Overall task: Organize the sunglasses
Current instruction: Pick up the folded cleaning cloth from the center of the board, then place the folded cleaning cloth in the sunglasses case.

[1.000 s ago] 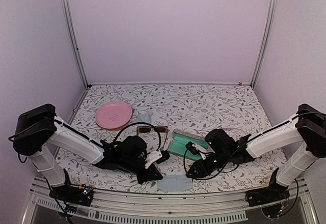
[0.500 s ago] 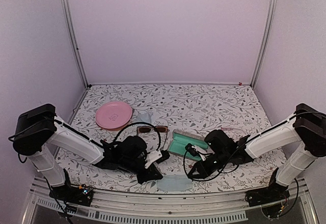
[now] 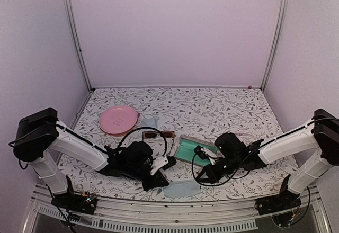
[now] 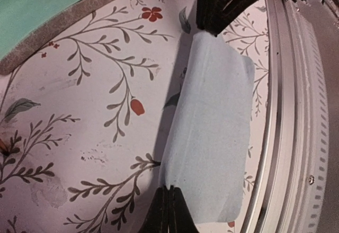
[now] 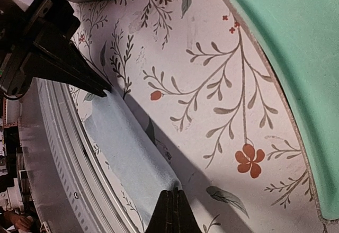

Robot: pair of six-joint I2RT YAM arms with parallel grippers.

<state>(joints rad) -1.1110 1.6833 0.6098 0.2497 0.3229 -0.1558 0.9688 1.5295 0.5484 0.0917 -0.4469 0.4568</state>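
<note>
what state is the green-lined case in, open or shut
Open. The case lies spread apart with its mint green lining facing up in the top view. Both wrist views show bare green lining too.

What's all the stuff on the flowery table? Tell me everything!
plate: one, pink, back left.
sunglasses: one pair, dark frame, brownish lenses, middle.
case: one, open, mint green inside, right of the sunglasses.
back cloth: one, pale blue, beside the plate.
front cloth: one, pale blue, near edge.
table: one, flower print.
left gripper: one, black, pinching the front cloth.
right gripper: one, black, pinching its other end.
</note>
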